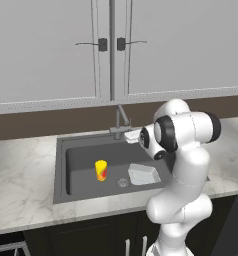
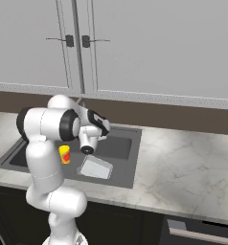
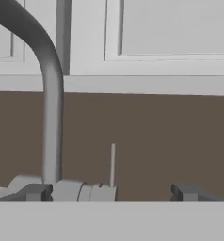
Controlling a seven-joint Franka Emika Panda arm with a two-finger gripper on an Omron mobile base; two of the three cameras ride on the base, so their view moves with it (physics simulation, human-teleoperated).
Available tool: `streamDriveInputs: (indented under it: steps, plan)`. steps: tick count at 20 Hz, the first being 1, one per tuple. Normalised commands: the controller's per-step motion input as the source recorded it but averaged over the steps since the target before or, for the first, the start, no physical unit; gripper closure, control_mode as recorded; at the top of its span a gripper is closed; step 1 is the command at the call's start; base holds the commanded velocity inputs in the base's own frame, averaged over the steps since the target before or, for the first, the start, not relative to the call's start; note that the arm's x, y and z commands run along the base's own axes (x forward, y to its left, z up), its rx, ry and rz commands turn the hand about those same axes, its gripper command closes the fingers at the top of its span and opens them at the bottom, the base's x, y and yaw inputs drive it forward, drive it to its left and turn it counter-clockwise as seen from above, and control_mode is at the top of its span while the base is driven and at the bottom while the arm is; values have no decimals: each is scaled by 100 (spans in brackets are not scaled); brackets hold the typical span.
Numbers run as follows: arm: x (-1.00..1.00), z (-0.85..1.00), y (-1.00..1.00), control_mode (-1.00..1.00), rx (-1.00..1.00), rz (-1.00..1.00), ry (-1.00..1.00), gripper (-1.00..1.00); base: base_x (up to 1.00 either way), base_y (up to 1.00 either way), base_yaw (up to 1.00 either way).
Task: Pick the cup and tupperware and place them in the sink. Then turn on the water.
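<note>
Tool (image 3: pixel 112 192) jaws stand wide apart with nothing between them; in the hand view the two dark fingertips (image 3: pixel 36 192) sit far to either side at the bottom, framing the faucet base. Just ahead of the tool, that base (image 3: pixel 81 191) is a short grey cylinder with a tiny red and blue mark, and a thin handle rod (image 3: pixel 113 164) rises upright from it. The faucet (image 3: pixel 48 94) neck climbs from the base and bends away to the upper left, against a brown backsplash (image 3: pixel 180 136) with pale cabinets (image 3: pixel 170 28) above.

From the left base view the tool (image 1: pixel 133 135) hangs at the back rim of the sink (image 1: pixel 61 170), close beside the faucet (image 1: pixel 120 120), with the white arm (image 1: pixel 183 165) bent over the sink's right side. No stream runs from the spout.

Inside the sink, the cup (image 1: pixel 101 170) stands upright near the middle of the dark floor, yellow with a red patch. The tupperware (image 1: pixel 144 174) lies flat to its right, apart from the cup, with the round drain (image 1: pixel 123 182) between them and a little nearer the front. From the right base view the cup (image 2: pixel 64 154) shows partly behind the arm and the tupperware (image 2: pixel 96 168) lies near the sink's front right corner.

A marble countertop (image 1: pixel 21 175) surrounds the sink on both sides.
</note>
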Motion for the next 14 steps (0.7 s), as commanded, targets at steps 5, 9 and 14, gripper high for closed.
streamDriveInputs:
  steps: [5,9,14]
  plan:
    - [9,-7,0,-100,0,0,0,-100,0,0,0]
    - [9,0,0,-100,0,0,0,-100,0,0,0]
    - [10,0,0,-100,0,0,0,-100,0,0,0]
